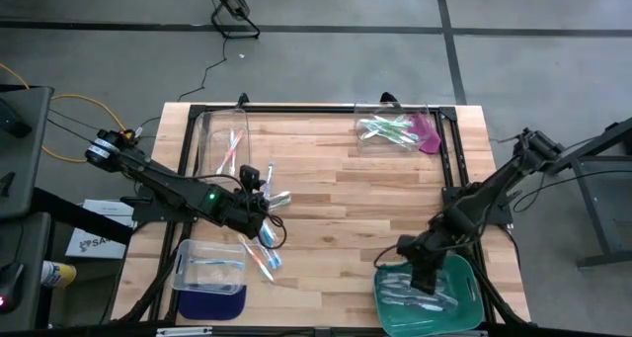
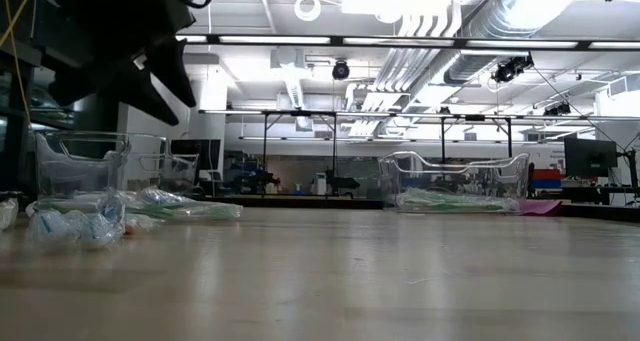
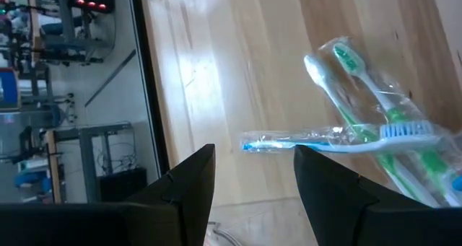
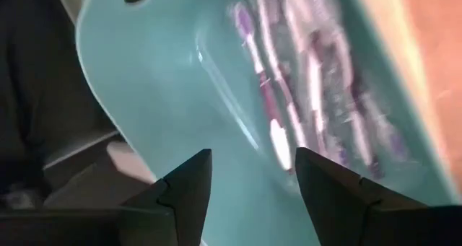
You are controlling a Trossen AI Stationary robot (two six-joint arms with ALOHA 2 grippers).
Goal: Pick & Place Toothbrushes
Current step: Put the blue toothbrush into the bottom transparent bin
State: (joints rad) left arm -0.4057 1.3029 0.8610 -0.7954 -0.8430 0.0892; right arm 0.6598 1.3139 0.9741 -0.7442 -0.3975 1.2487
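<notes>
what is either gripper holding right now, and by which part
Nothing. The left gripper is open above a blue toothbrush; the right gripper is open over the green tray.

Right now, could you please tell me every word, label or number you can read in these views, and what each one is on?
"SA": the only letters legible, on a white sheet lying off the table's left edge in the high view; the rest is hidden or too small.
Toothbrush wrappers: no print readable.
Green tray, clear bins: no text visible.
</notes>
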